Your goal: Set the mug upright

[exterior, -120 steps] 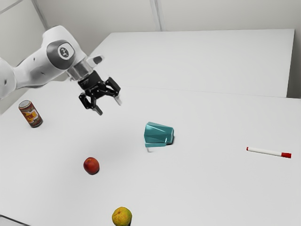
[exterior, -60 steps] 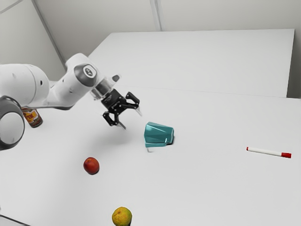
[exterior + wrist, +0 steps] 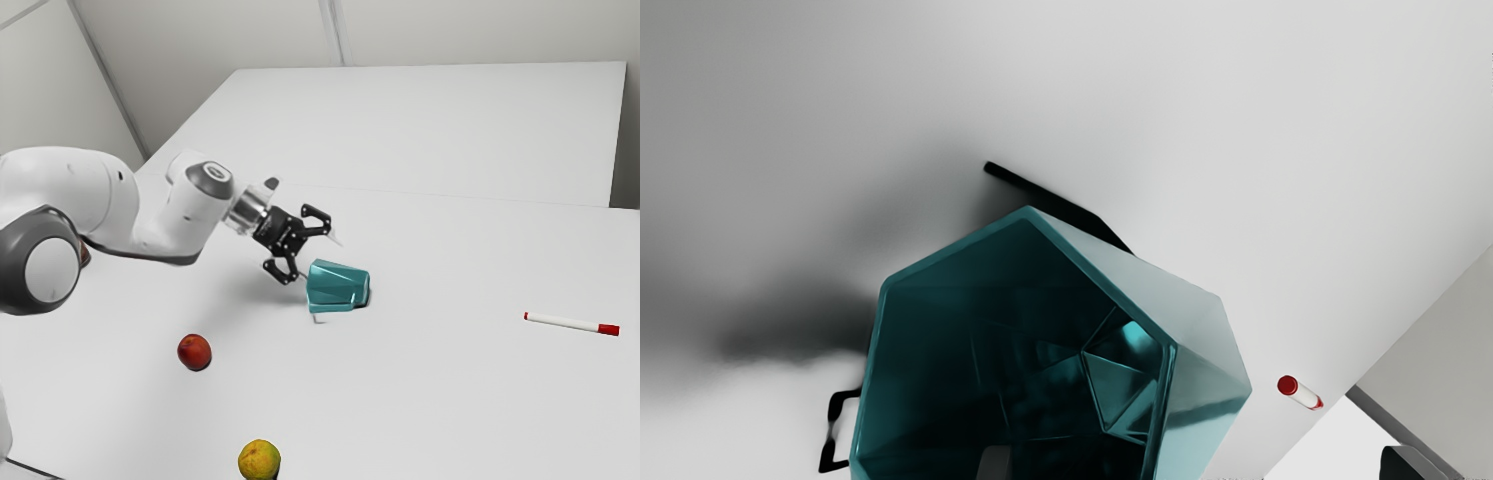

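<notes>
- The table [image 3: 440, 400] carries the whole job: the mug lies toward its middle, with a red fruit [image 3: 194, 352] and a yellow fruit [image 3: 259, 459] nearer the camera and toward the exterior view's left, and a marker [image 3: 570, 323] well off to the exterior view's right. None of these seems in the way.
- The arm [image 3: 95, 185] reaches in low from the exterior view's left, aimed at the mug. I judge the step in hand to be the final approach before a grip; the turning upright is all to come.
- The claw [image 3: 318, 257] stands wide open at the mug's mouth end, with nothing held between its fingers.
- The mug [image 3: 337, 286] rests on its side, mouth toward the claw and the exterior view's left, base the other way.
- Its rim [image 3: 953, 247] looks like the place to grip. One fingertip [image 3: 994, 463] overlaps the mouth, the other stands outside the wall; whether the first is inside, I cannot tell.
- Next calls for easing forward so the wall sits between the pads, closing, lifting a little, then tipping the mouth upward and lowering the base flat. A push off-line could roll the mug.
</notes>
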